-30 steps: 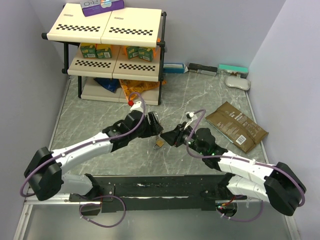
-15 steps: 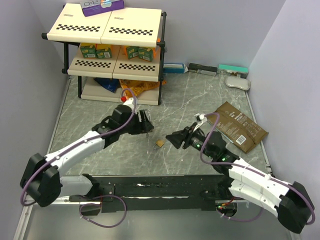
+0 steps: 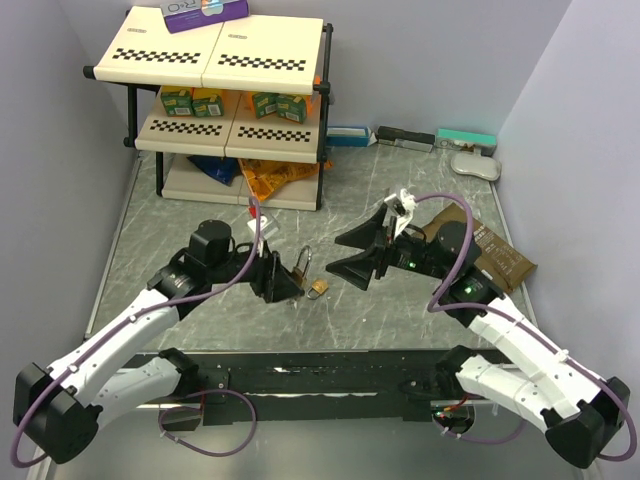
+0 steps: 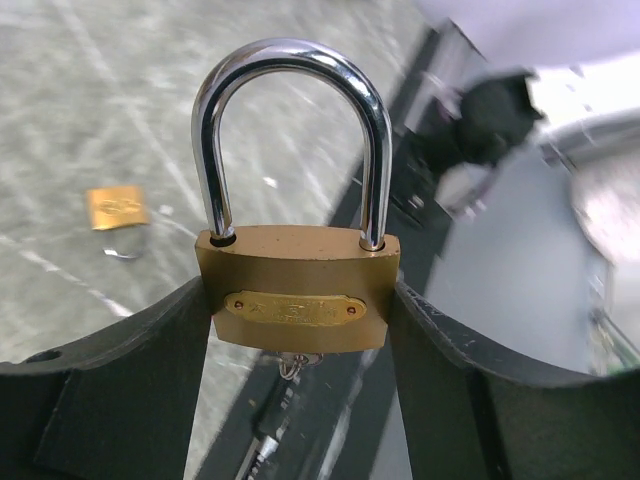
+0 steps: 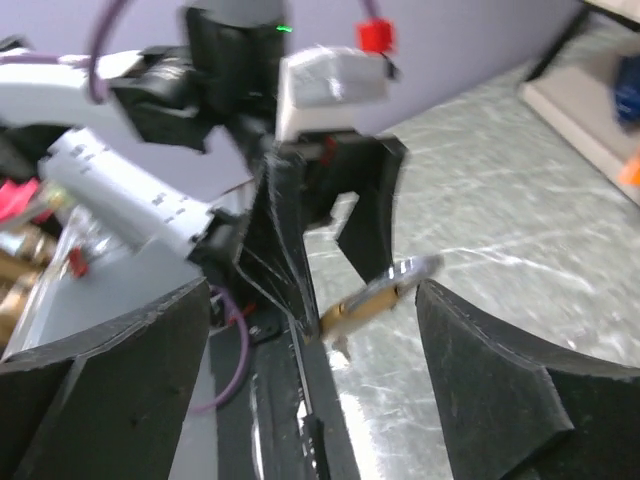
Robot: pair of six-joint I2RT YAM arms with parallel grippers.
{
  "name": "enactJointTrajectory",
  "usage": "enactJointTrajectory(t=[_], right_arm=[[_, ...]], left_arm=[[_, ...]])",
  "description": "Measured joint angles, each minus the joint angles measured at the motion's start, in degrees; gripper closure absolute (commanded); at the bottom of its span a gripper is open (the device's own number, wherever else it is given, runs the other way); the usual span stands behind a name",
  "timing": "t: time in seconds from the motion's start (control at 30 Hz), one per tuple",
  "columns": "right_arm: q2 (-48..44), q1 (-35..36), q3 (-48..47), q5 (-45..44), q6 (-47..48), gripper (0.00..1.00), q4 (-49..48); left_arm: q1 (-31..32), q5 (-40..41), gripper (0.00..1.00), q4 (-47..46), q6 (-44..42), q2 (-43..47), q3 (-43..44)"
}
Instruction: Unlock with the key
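Note:
My left gripper (image 4: 300, 302) is shut on the larger brass padlock (image 4: 300, 285), pinching its body on both sides, with the steel shackle (image 4: 290, 60) upright and both legs seated. A tiny metal key (image 4: 289, 364) pokes out of the padlock's underside. In the top view this padlock (image 3: 302, 264) is held well above the table by the left gripper (image 3: 283, 283). My right gripper (image 3: 338, 255) stands open a short way right of it, holding nothing. In the right wrist view the padlock (image 5: 372, 297) shows edge-on between the spread fingers (image 5: 110, 380), key (image 5: 341, 346) beneath.
A smaller brass padlock (image 3: 317, 288) lies on the table between the grippers, and shows again (image 4: 116, 208) left of the held padlock. A checkered shelf rack (image 3: 225, 60) stands at the back left, a brown packet (image 3: 492, 258) at the right, and small boxes (image 3: 405, 138) along the back wall.
My right gripper has opened wide and risen. The left arm has pulled back toward its base, carrying the larger padlock. The smaller padlock has not moved.

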State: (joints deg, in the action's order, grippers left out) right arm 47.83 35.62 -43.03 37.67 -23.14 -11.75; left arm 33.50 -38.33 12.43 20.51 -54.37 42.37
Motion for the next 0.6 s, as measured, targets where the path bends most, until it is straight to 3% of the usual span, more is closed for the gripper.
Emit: enactJointTrajectory(t=[0.33,0.6], right_arm=[[6.8,2.0,-6.8,10.1,5.7,0.10,5.1],[10.3,5.8,-6.9,14.7,6.9,0.09,6.3]], left_arm=[[-0.5,-15.1,0.99,0.3,-2.4,-0.2,-1.5],[-0.6,-19.8,0.99,0.2,-2.7,-0.6,-1.5]])
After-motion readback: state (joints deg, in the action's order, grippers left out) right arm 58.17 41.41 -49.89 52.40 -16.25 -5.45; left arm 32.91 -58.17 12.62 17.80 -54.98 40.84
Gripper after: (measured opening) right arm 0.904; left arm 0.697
